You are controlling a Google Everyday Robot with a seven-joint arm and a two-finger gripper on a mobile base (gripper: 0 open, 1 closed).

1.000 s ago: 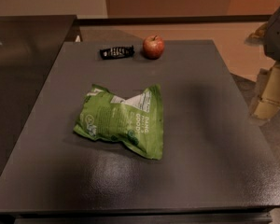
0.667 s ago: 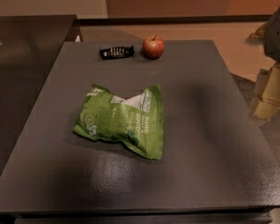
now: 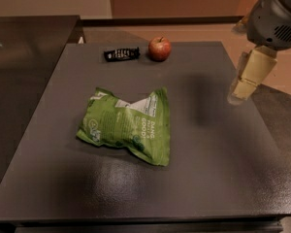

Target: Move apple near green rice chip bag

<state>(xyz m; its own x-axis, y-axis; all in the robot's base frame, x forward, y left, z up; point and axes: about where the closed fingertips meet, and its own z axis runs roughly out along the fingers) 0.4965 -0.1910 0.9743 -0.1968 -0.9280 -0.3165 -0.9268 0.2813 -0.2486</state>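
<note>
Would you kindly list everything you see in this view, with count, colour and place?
apple: one, red with yellowish patches, near the table's far edge, just right of the wrapper.
wrapper: one, black with pale print, near the far edge, left of the apple.
chip bag: one, bright green with a white label, lying flat mid-table, left of centre.
table: one, dark grey, fills most of the view.
counter: one, dark, left of the table.
gripper: one, cream below a grey arm, above the table's right edge, away from all three items.
</note>
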